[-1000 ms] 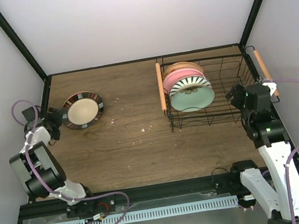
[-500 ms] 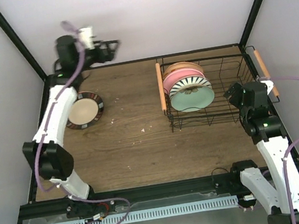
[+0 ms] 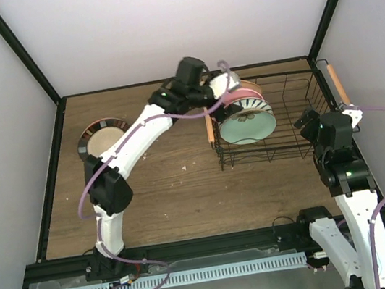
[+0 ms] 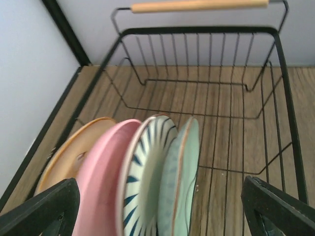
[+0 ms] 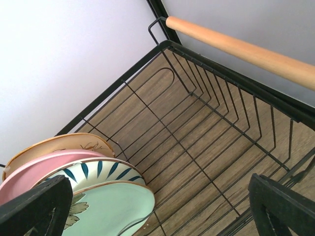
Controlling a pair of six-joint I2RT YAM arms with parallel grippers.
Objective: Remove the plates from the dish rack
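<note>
Swinging across the desk (image 3: 178, 191) in the last second, the left arm has come away from the far-left side. The dark-rimmed plate (image 3: 94, 136) lies flat there, alone, now well behind the left tool (image 4: 157, 209). That tool now hangs over the dish rack (image 4: 197, 30) with its fingers spread wide and nothing between them.

So one plate looks delivered and let go, and the arm appears to be back for the next.

Four plates stand on edge just below and ahead of the left tool, packed face to face:
- the tan plate (image 4: 69, 152), furthest toward its left finger
- the pink plate (image 4: 101, 167)
- the striped plate (image 4: 147, 167)
- the mint green plate (image 4: 183, 162), nearest its right finger

Beyond them the rack is bare wire as far as the wooden handle (image 4: 199, 6) on its far rim.

The right tool (image 5: 160, 206) hovers at the opposite side of the rack. It is likewise released and empty, and the same four plates sit low and toward its left finger.

By my reckoning four of the five plates remain to unload. The outermost mint green plate looks easiest to reach, since only its face is free. The plates stand so close that a finger slipped between two could tip a neighbour.
</note>
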